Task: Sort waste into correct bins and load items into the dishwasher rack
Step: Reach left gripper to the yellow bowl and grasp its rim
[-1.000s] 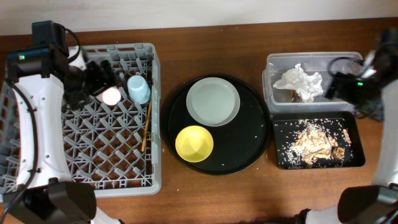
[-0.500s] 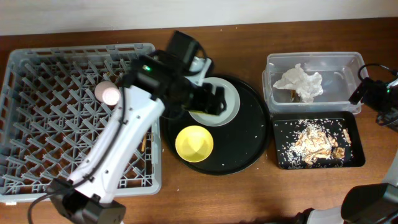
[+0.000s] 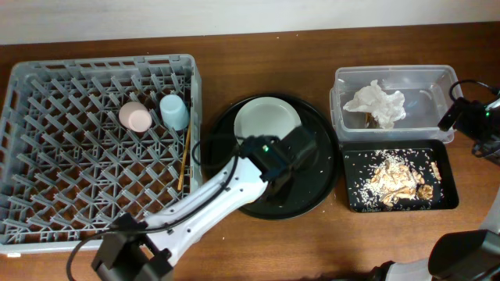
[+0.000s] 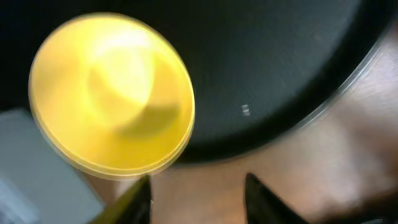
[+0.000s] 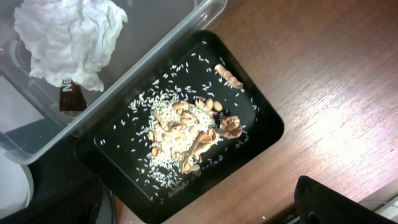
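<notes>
The yellow bowl [image 4: 112, 93] sits on the round tray [image 3: 320, 183] in the middle of the counter [image 3: 351, 250]. From overhead my left arm hides it, so I go by the left wrist view. There the left pincer [image 4: 198, 186] hangs just off the bowl's rim, its fingers well spread with only bare wood between them and nothing in its grip. I judge it is lining up to take the bowl by the edge, though that view is blurred. Beside the bowl on the same tray lies one plate [image 3: 268, 121], also waiting to be loaded. The rack [image 3: 101, 62] to the left already holds two cups, one pink cup [image 3: 135, 116] and one blue cup [image 3: 174, 112], side by side among the pegs. The chopsticks [image 3: 184, 156] lie along its right side, too thin for me to tell apart. The waste looks sorted: one tissue [image 3: 375, 103] in the clear tub [image 3: 394, 72], and one heap of food scraps [image 3: 398, 178] in the black tray [image 3: 353, 156]. The right pincer [image 5: 333, 200] is parked clear at the far edge. I cannot tell how it stands.
</notes>
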### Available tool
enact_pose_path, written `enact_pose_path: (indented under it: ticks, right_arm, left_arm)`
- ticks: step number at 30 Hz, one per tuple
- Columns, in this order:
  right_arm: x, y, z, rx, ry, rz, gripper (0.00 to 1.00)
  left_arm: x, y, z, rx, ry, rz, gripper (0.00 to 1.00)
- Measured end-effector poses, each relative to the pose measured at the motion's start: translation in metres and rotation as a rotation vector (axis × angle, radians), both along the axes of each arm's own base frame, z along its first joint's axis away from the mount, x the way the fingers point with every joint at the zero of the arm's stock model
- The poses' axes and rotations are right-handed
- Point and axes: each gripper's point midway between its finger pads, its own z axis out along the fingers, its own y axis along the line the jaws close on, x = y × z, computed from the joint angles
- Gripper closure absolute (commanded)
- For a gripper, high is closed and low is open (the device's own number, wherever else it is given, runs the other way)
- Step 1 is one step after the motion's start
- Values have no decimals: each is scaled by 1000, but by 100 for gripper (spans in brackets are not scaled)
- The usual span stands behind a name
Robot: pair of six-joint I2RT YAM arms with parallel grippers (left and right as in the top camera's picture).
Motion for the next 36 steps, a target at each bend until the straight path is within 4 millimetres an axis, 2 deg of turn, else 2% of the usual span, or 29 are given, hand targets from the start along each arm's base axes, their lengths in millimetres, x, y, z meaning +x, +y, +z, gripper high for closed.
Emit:
enact_pose_path:
  ticks: [2,5,13,18,20,30,34,36]
  right_arm:
    - [0,0,0,0,0,0,1]
    - [0,0,0,0,0,0,1]
    - [0,0,0,0,0,0,1]
    - [0,0,0,0,0,0,1]
    - [0,0,0,0,0,0,1]
    - [0,0,0,0,0,0,1]
    - [0,0,0,0,0,0,1]
    - [0,0,0,0,-1,0,1]
  left_arm:
    - [-2,5,-22,8,-3,11,62]
    - [-6,11,-42,20,0,20,71]
    - [5,1,-57,-43,-61,25,75]
    - [0,8,-72,-33,-55,28,86]
    - [0,8,-72,-33,-57,28,99]
    - [11,2,-59,-39,-93,27,99]
    - [25,-17,-25,-104,-138,20,99]
    - [34,-24,10,-152,-171,29,99]
